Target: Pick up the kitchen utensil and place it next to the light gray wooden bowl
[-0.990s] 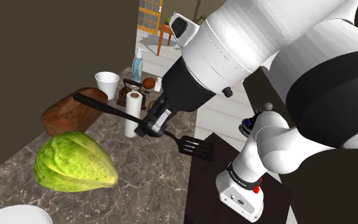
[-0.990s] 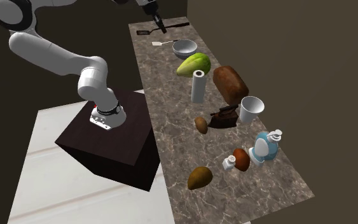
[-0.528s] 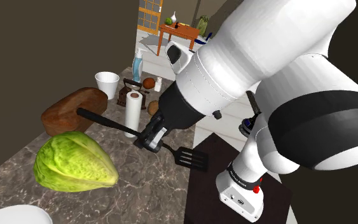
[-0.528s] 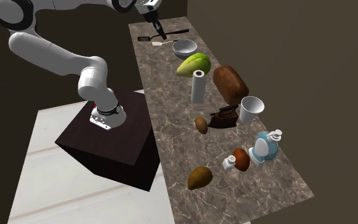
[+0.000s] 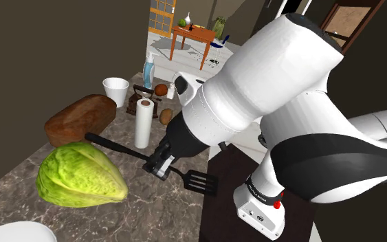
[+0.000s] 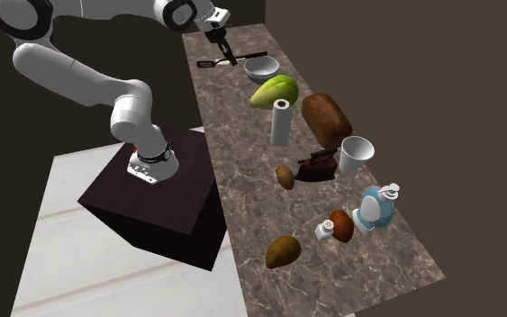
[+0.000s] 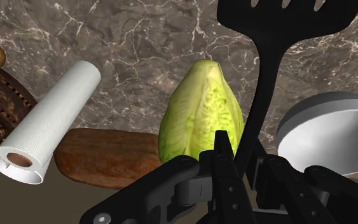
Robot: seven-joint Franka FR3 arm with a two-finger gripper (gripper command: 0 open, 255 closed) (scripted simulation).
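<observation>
1. the desk (image 5: 164, 206), dark veined stone, runs below the pincer (image 5: 159, 165) and carries everything here.
2. the green cabbage (image 7: 199, 118) sits right under the pincer, between the bowl and a white paper roll (image 7: 47, 121).
3. the light grey bowl (image 7: 317, 102) is close below the pincer, just beside the cabbage. looking into it, i see nothing inside. it also shows up in the second exterior view (image 6: 262, 59), with the pincer hanging near its rim.
4. here's the task's thing: the black spatula (image 5: 123, 149) is pinched in the pincer, well up off the desk in the shoulder view. the slotted head sticks out one side of the pincer and the long handle out the other. my read is that it's light, stiff and smooth, so not fragile but prone to swivel in a narrow grip. the hold sits on the thin neck near the head (image 7: 269, 57), so the long handle could lever it round. a hold nearer mid-handle would balance better, and a gentle set-down beside the bowl should suit it.
5. the white cup (image 5: 116, 89) stands far off from the pincer, past the brown loaf (image 5: 80, 118). nothing shows in its mouth from the second exterior view.
6. the pincer's fingers (image 7: 222, 149) are clamped onto the spatula's neck, with no gap showing.
</observation>
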